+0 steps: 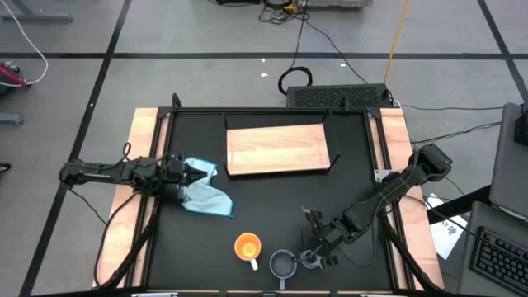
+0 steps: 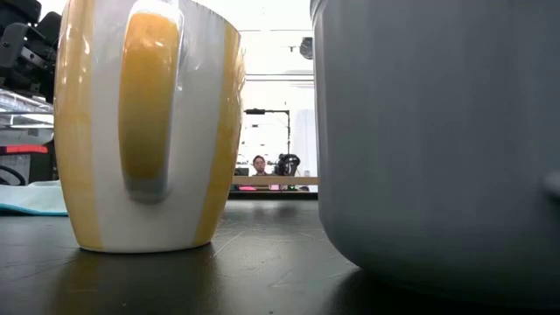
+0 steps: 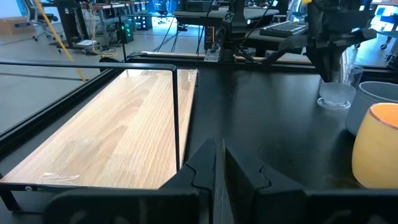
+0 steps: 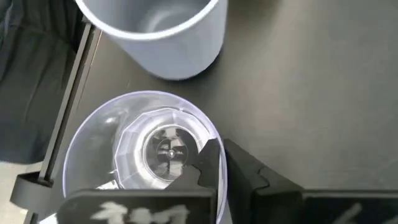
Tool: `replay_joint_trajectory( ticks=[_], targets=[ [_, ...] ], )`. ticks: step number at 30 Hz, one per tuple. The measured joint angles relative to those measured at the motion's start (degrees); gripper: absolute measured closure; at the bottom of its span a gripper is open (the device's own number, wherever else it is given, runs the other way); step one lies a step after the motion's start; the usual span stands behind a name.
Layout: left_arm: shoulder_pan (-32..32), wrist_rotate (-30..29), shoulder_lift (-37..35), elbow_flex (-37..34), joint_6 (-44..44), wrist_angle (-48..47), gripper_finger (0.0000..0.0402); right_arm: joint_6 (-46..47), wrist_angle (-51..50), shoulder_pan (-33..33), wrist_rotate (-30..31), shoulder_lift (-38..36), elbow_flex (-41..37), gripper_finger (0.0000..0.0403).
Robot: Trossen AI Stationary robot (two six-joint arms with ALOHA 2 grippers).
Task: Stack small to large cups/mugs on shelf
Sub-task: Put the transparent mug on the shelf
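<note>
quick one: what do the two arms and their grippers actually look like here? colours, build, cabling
Both arms are dark, near black, built of slim jointed links. The left gripper ends in two flat, angular black fingers that taper to points. The right gripper has the same black angular fingers, with a white-lettered label on its body. Thin black cables loop alongside both arms. A small yellow mark shows on the right gripper.
</note>
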Motion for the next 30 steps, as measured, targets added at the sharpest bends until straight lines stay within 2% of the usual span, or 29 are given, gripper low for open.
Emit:
replay_joint_trajectory(
  ticks=[7, 11, 24, 30],
  targets=[
    [0.02, 0.00, -0.01, 0.01, 0.00, 0.00, 0.0369, -2.28, -0.33, 1.04, 4.55, -5.19, -0.12, 0.0401],
    [0.02, 0.00, 0.00, 0.00, 0.00, 0.00, 0.0369, -2.28, 0.13, 1.44, 7.32, -8.66, -2.66, 0.0402],
    [0.00, 0.00, -0.02, 0.01, 0.00, 0.00, 0.0369, 1.83, 15.62, 1.43, 14.15, -27.58, -23.71, 0.0402],
    [0.00, 0.00, 0.00, 0.01, 0.00, 0.00, 0.0369, 1.69, 21.01, 1.42, 16.25, -32.80, -31.46, 0.0403]
  ],
)
